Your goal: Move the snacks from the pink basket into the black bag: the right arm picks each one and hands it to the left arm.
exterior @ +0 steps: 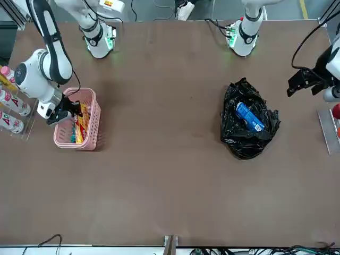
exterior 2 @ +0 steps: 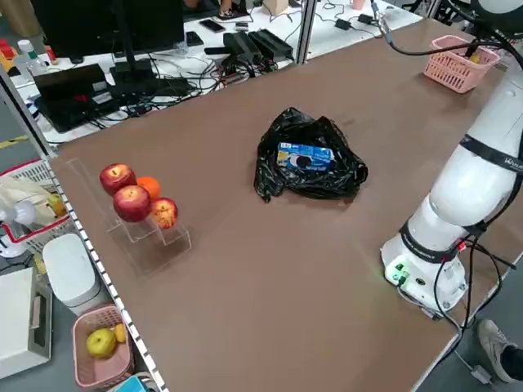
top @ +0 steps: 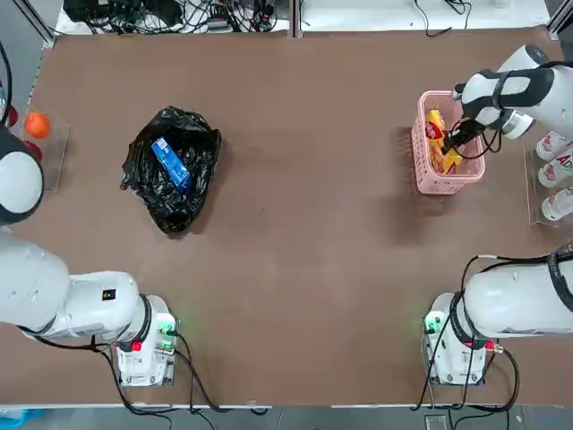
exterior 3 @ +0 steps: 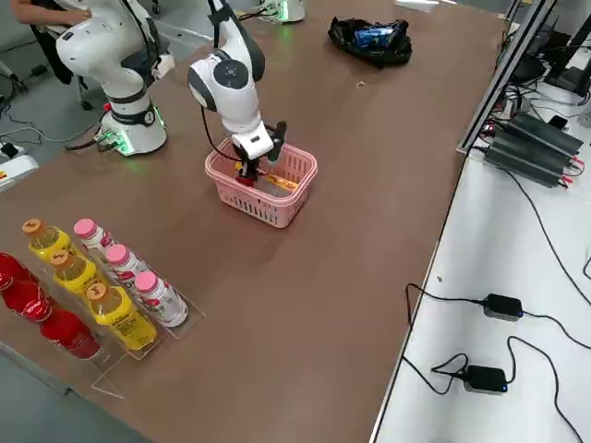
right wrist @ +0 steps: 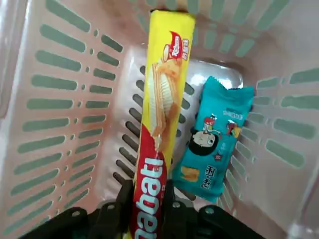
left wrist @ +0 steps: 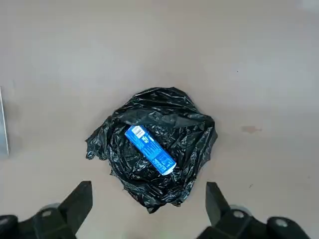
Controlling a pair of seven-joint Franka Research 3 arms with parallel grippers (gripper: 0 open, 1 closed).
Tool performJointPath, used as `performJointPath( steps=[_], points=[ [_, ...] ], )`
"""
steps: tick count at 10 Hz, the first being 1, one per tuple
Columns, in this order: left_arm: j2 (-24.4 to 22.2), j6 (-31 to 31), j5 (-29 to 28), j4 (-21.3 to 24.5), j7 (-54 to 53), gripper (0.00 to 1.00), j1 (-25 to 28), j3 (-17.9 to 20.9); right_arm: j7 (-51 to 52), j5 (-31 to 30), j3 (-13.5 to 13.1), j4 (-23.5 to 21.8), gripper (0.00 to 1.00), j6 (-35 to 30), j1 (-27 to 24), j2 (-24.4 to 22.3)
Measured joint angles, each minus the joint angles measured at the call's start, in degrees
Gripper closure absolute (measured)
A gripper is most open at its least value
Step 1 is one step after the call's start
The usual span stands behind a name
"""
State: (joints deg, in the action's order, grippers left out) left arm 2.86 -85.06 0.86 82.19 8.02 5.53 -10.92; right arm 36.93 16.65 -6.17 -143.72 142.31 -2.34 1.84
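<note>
Reaching down into the pink basket (top: 423,176), the right tool (right wrist: 149,199) is closing its two fingers on the yellow packet (right wrist: 162,99), one on each side of its red, white-lettered end. The packet is lying lengthwise between the slotted walls, and its yellow end is pointing away from the tool. Just beside it, the small teal packet (right wrist: 214,139) is resting on the basket's slotted floor, its cartoon face turned up. The basket is standing on the bench (top: 295,215) toward the robot's right side, near the clear rack (exterior 3: 138,341) that is holding the white bottles (exterior 3: 161,297) with pink caps.

Well apart from it, on the left side of the bench, the black bag (top: 170,210) is sitting in a wrinkled, lumpy heap. The blue packet (left wrist: 150,150) is lying slantwise on the bag, with black plastic surrounding it. The left tool (left wrist: 149,211) is hovering above the bench near the bag, its fingers standing wide apart with nothing between them. Round fruits (exterior 2: 133,203), red and orange, are resting on a clear tray (exterior 2: 151,245) near the bench's left edge.
</note>
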Motion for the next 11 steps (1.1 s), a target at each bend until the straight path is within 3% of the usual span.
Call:
performJointPath(
  steps=[7,11],
  points=[
    [0.0,0.0,0.0,0.0,0.0,0.0,0.1,0.1,1.2,0.0,0.0,1.5,0.72,-5.3,-1.4,-0.1],
    [0.0,0.0,0.0,-0.1,0.0,0.0,0.1,0.1,1.1,0.0,0.0,6.1,0.72,-13.3,-1.4,-0.6]
  ],
)
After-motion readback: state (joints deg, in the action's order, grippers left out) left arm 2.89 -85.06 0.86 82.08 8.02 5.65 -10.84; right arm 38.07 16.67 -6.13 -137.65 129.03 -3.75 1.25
